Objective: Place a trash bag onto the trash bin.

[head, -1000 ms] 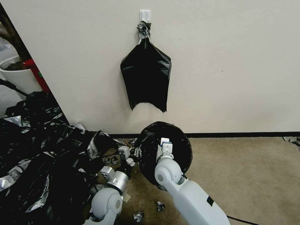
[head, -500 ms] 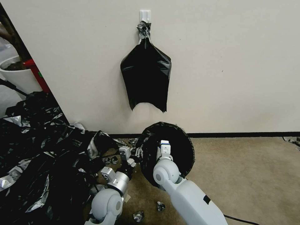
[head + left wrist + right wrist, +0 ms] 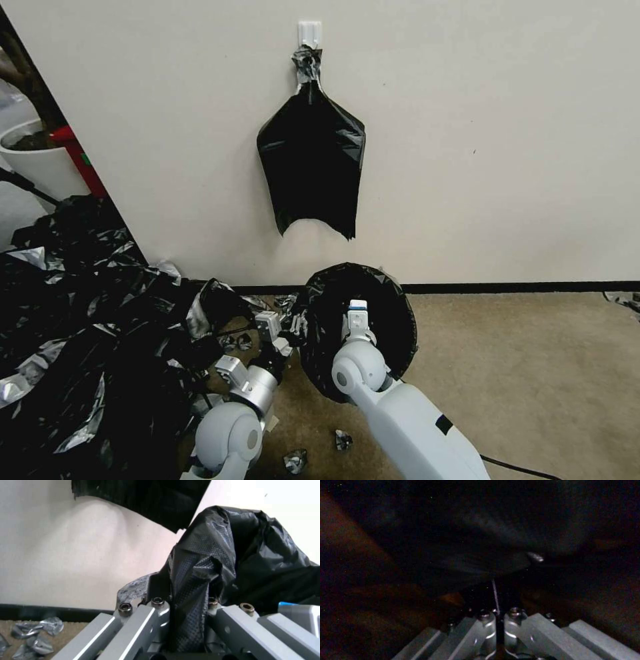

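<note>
Shifted since a second ago: the bag [image 3: 393, 313] mouth sits slightly further right and lower; the right arm's wrist has edged right with it.

Bag: black film, draped over the bin, which it hides entirely; stands on the carpet [image 3: 533, 373] against the wall [image 3: 500, 133], below a second black bag [image 3: 312, 163] hung from a wall hook [image 3: 310, 32].

Left gripper [image 3: 183, 605]: at the bag's left edge, fingers clamped on a fold of the film.

Right gripper [image 3: 498, 615]: reaching down inside the bag, in darkness, fingers pressed together with almost no gap; whether film is pinched between them cannot be told.

Plastic heap [image 3: 73, 320]: on the floor to the left.

Foil wads [image 3: 319, 450]: on the carpet near the arms.
</note>
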Robot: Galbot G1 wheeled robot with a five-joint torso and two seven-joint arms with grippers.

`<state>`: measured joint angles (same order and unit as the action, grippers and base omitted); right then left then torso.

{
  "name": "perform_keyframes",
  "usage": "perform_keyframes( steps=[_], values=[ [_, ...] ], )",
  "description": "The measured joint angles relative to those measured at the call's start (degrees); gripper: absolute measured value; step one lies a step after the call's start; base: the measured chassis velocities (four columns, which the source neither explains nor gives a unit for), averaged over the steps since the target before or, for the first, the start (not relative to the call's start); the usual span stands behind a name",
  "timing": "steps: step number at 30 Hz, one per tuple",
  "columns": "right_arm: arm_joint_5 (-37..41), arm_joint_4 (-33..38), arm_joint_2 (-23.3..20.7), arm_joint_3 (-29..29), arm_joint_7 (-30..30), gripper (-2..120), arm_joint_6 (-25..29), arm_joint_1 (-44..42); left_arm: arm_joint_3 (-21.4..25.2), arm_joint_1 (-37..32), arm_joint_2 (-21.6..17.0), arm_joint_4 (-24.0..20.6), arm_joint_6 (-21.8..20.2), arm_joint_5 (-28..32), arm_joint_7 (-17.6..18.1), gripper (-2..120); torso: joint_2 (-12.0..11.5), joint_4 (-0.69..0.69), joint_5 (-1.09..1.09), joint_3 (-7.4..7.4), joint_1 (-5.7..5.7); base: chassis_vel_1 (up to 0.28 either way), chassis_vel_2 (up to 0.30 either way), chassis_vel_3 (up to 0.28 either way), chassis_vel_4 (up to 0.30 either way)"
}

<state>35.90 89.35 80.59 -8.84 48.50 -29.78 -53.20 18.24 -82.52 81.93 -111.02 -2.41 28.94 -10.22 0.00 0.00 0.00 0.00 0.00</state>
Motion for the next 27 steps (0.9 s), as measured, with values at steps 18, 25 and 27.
perform_keyframes(
  steps=[18, 25, 27],
  values=[
    [-10.47, 1.09, -2.57, -0.8, -3.88, 0, -2.13, -0.86, 0.34, 0.56, -0.01, 1.0, -0.3, 0.03, -0.89, 5, 0.0, 0.0, 0.0, 0.0, 0.0, 0.0, 0.0, 0.0, 0.0],
    [-10.92, 13.61, -7.39, -3.14, -11.59, 9, -2.84, -5.97, 0.84, 1.79, -0.1, 2.3, -2.25, -1.21, 1.85, 5, 0.0, 0.0, 0.01, 0.0, 0.0, 0.0, 0.0, 0.0, 0.0],
    [-10.52, 17.76, -9.27, -3.81, -14.07, 16, -3.09, -7.8, 1.01, 2.28, -0.21, 2.84, -3.7, -1.54, 3.07, 5, 0.0, 0.0, -0.01, 0.0, 0.0, 0.0, 0.0, 0.0, 0.0]
  ],
)
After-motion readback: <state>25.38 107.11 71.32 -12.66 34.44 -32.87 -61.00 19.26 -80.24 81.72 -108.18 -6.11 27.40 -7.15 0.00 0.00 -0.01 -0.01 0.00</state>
